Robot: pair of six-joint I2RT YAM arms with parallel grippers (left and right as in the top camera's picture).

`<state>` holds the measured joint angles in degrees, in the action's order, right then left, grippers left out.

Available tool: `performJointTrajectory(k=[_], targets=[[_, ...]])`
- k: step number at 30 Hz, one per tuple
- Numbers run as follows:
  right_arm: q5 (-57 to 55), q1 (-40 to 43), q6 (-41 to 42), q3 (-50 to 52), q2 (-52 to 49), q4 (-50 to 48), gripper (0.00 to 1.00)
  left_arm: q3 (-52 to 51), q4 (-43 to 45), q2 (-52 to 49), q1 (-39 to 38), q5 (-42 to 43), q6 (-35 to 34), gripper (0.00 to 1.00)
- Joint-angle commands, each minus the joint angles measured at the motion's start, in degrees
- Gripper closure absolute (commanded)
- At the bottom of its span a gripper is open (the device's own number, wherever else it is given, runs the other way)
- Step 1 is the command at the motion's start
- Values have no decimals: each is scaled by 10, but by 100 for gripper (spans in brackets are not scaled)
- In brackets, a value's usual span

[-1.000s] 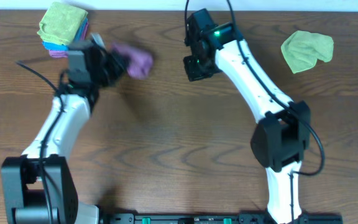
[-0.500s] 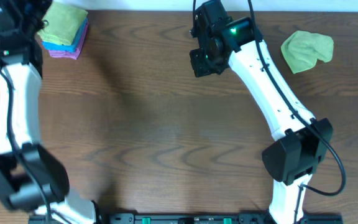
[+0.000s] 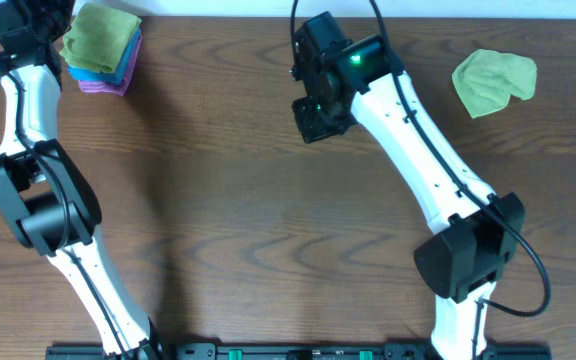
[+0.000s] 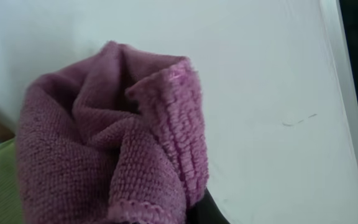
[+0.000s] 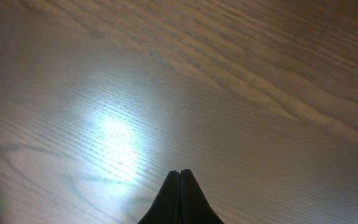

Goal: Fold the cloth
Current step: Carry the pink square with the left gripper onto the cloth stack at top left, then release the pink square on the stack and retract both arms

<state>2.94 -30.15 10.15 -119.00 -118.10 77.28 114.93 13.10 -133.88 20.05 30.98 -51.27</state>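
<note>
One purple cloth (image 4: pixel 104 143) gripped by left tool (image 3: pixel 26 14), right tool (image 5: pixel 179 175) clenched empty, one crumpled green cloth (image 3: pixel 493 80)

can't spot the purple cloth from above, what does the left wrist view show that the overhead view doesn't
Only the left wrist view: the purple cloth, bunched close to the lens against a white surface.
Only the overhead view: the crumpled green cloth at the far right, and the right pincer over the bare wooden table.
Shared: probably the folded stack. The wrist view catches a green sliver at its lower left edge, likely the stack's top cloth.
</note>
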Motion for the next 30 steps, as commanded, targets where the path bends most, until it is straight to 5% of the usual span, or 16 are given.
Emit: performJointTrajectory(k=[1, 23, 24, 25, 27, 29, 30], targets=[[-6, -11, 16, -9, 7, 1, 99, 40, 6, -18, 0, 40, -10, 94], [-6, -30, 31, -9, 7, -2, 99, 48, -194, -46, 18, 3, 50, 93], [-6, -30, 31, -9, 7, -2, 98, 48, -205, -46, 20, 3, 50, 82], [-6, -30, 31, -9, 7, -2, 99, 48, -216, -46, 23, 3, 50, 57], [-6, -30, 31, -9, 7, -4, 98, 48, -230, -46, 26, 4, 50, 45], [-6, -30, 31, -9, 7, -8, 99, 48, -243, -46, 29, 7, 50, 6], [-6, -30, 31, -9, 7, -9, 99, 48, -249, -46, 30, 9, 50, 5]])
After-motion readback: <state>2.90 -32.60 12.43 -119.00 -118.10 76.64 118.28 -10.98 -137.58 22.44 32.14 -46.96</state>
